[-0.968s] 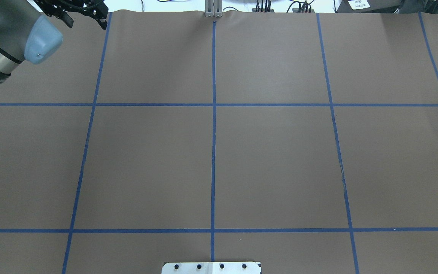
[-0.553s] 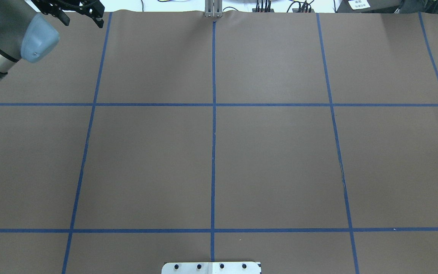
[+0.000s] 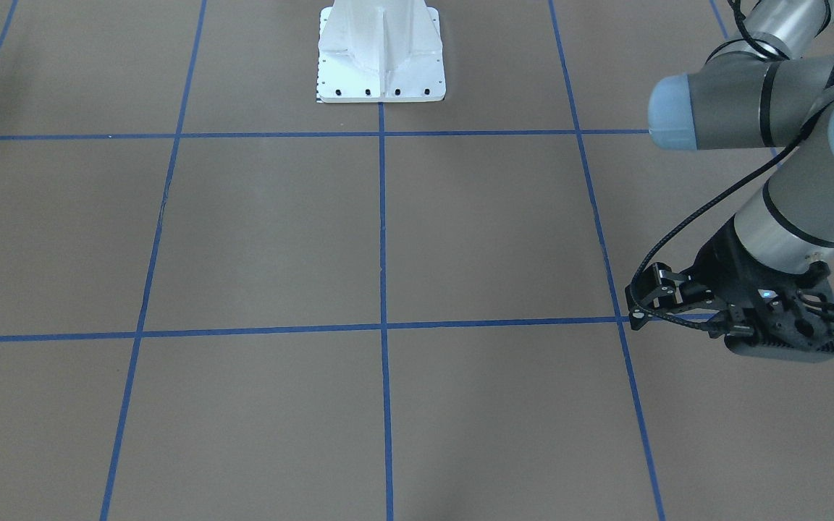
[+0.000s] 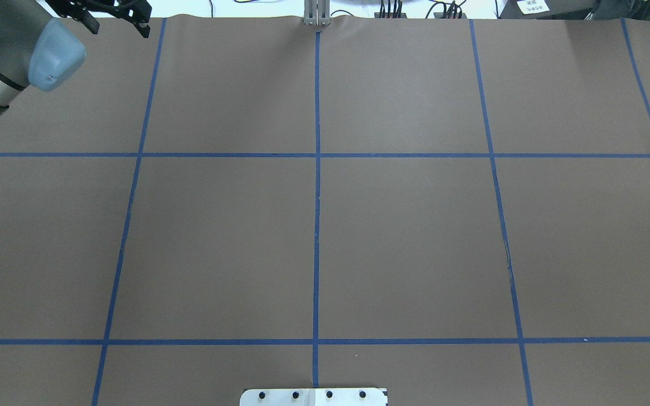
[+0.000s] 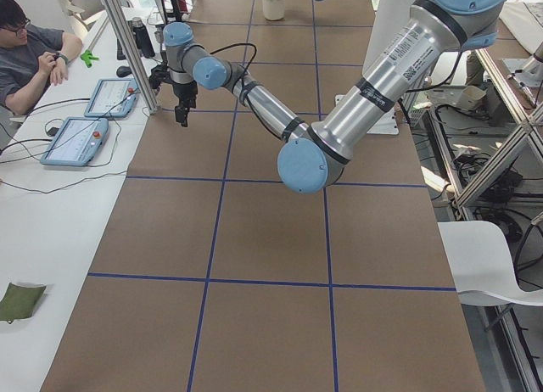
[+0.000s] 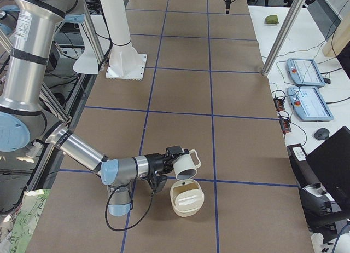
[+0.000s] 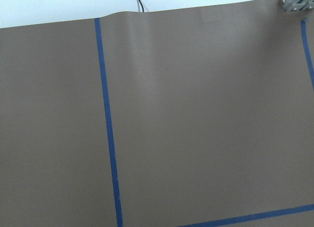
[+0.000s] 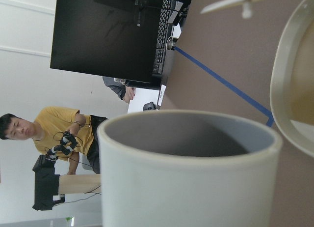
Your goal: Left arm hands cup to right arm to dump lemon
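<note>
Left tool [image 4: 116, 21], spread and empty, nearer the far edge of the table [image 4: 404, 101] than before; right tool [image 6: 167, 170]: gripping the cup.

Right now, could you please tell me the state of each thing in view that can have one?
Left gripper: open, holding nothing.
Right gripper: closed on the cup, holding it.
Cup: lifted, tipped on its side, mouth toward the bowl.
Bowl: upright, just below the cup's mouth.
Lemon: cannot be made out in any view.
</note>
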